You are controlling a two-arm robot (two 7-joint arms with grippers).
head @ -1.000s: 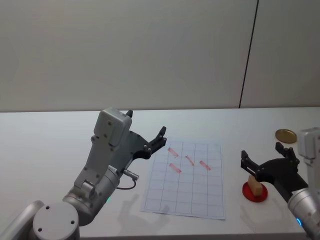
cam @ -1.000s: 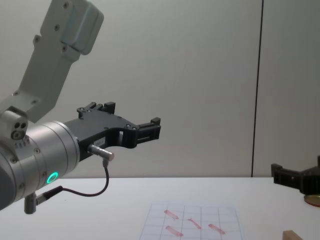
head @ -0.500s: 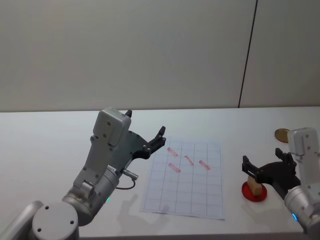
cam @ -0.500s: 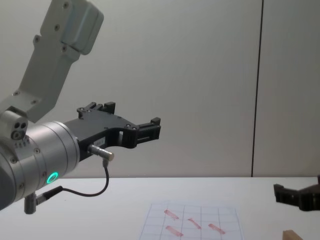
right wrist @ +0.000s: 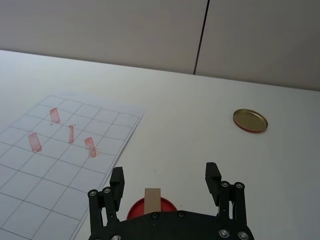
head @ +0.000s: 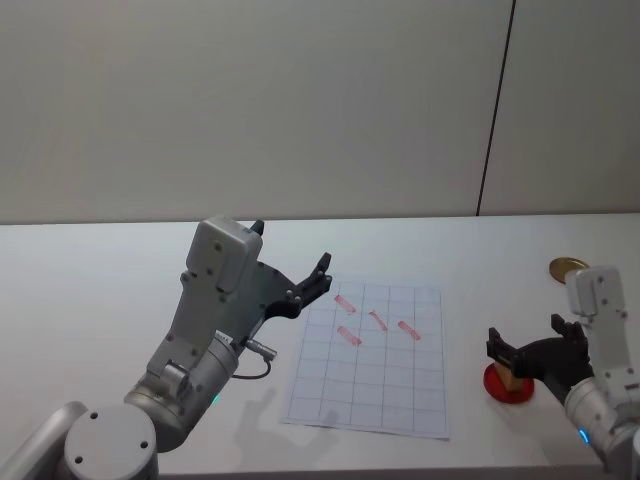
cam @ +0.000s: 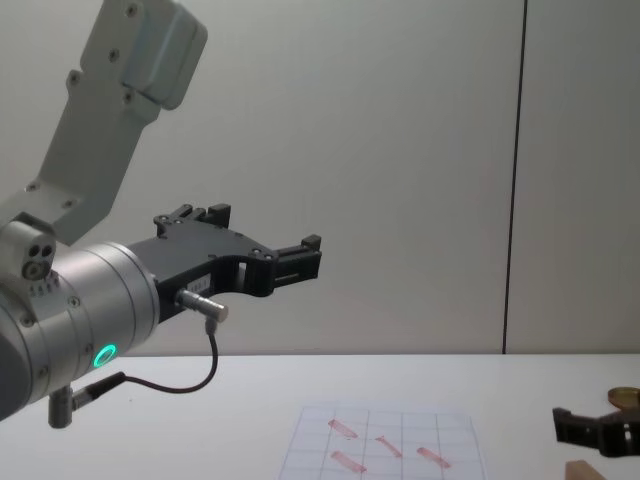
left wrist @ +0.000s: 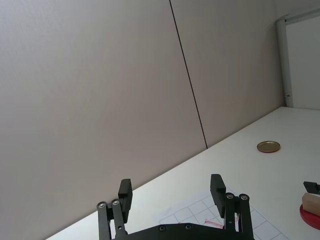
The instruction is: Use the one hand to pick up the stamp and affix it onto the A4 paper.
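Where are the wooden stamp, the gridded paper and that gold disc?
stamp [right wrist: 152, 199]: right wrist view, on its upright wooden face.
A4 paper [head: 372, 388]: head view, a bare grid square near its middle.
gold disc [right wrist: 250, 120]: right wrist view, centre of its face.

Head camera high, angled down, chest camera low and level, both sharing the A4 paper [head: 370, 380]

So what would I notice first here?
The black left gripper on a silver arm hangs open on the left. A white gridded sheet with pink marks lies on the table; right of it, the open black right gripper is above a tan wooden block on a red pad.
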